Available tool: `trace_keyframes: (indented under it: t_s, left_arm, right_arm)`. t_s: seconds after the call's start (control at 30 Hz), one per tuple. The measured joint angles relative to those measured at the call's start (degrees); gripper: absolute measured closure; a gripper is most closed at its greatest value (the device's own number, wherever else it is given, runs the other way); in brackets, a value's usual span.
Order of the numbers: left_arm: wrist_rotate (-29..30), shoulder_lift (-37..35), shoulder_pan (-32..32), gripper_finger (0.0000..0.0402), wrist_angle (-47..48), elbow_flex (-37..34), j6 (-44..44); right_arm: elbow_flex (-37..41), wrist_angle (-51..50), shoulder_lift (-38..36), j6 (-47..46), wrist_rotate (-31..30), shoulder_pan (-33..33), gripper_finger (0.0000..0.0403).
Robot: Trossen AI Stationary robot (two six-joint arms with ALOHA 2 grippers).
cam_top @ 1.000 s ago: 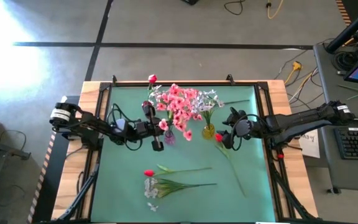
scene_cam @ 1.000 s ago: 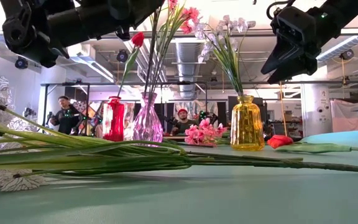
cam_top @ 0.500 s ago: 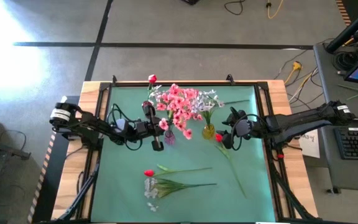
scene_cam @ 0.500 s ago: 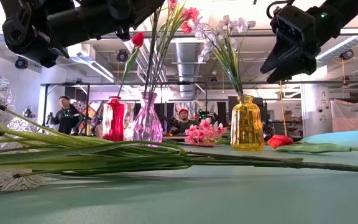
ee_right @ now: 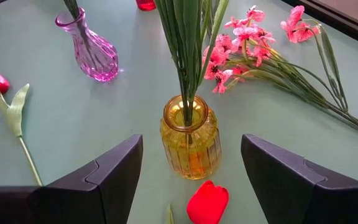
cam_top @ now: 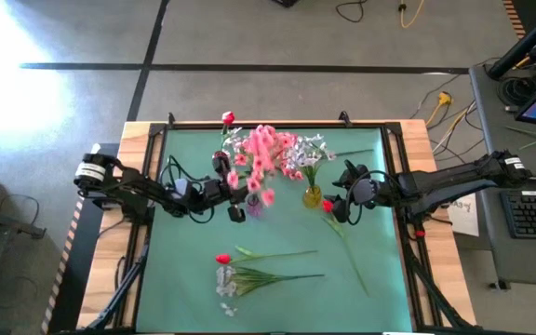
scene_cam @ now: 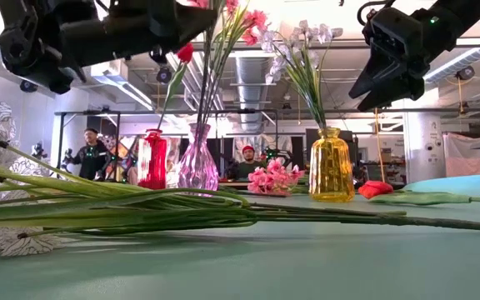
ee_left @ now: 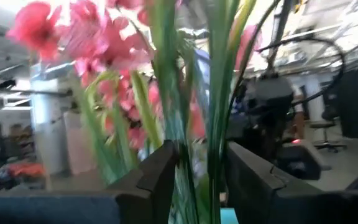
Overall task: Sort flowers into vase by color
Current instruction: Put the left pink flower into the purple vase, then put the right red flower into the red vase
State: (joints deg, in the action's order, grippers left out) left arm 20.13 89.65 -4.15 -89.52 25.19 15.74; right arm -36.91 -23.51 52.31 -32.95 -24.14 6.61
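Note:
My left gripper [cam_top: 236, 207] stands beside the purple vase [scene_cam: 197, 162] and is opening around the green stems of the pink spray [cam_top: 254, 154], whose lower ends stand in that vase. My right gripper [cam_top: 339, 200] hangs open above the table, just right of the yellow vase [ee_right: 189, 137] that holds white flowers [cam_top: 310, 149]. A red flower [ee_right: 207, 202] lies on the mat right below it, its stem [cam_top: 352, 256] running toward the near edge. A red vase [scene_cam: 152, 158] holds one red flower [cam_top: 228, 118]. My left gripper is letting go of the pink spray's bundled stems [ee_left: 194, 155] between its two fingers [ee_left: 160, 177], above the vase's mouth. The fingers come level from the table's left and lie across the stems. The spray stands nearly upright, leaning slightly right, with its stem ends inside the purple vase.
A red flower [cam_top: 222, 259] and a white spray [cam_top: 226, 279] with long green leaves [cam_top: 277, 274] lie near the table's near edge. Another pink spray [ee_right: 253, 43] lies flat on the mat behind the yellow vase. People show in the room beyond the table [scene_cam: 90, 154].
My left gripper has turned a little while staying by the purple vase, and the pink spray in it has swung toward the table's left: its blossoms now sit farther left and bunched closer, while the stem ends stay in the vase. My right gripper has kept still.

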Motion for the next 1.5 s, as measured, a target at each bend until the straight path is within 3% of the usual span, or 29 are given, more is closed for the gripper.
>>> trace_keyframes:
  t_s: [0.53, 0.93, 1.3, 1.5]
  left_arm:
    - [0.3, -0.4, -1.3, 0.0214, 0.0, -6.9, -7.2]
    - [0.4, -1.5, -1.5, 0.0202, 0.0, -8.0, -11.2]
    - [0.5, -3.9, -2.3, 0.0121, 2.0, -8.1, -13.8]
    - [0.4, -7.3, -2.5, 0.0104, 7.1, -10.6, -15.1]
  right_arm:
    - [0.0, 0.0, 0.0, 0.0, 0.0, 0.0, 0.0138]
    - [0.0, 0.0, 0.0, 0.0, 0.0, 0.0, 0.0138]
    - [0.1, 0.0, 0.0, -0.9, 0.1, 0.0, 0.0138]
    - [-0.2, 0.0, 0.0, -4.1, 1.3, 0.0, 0.0138]
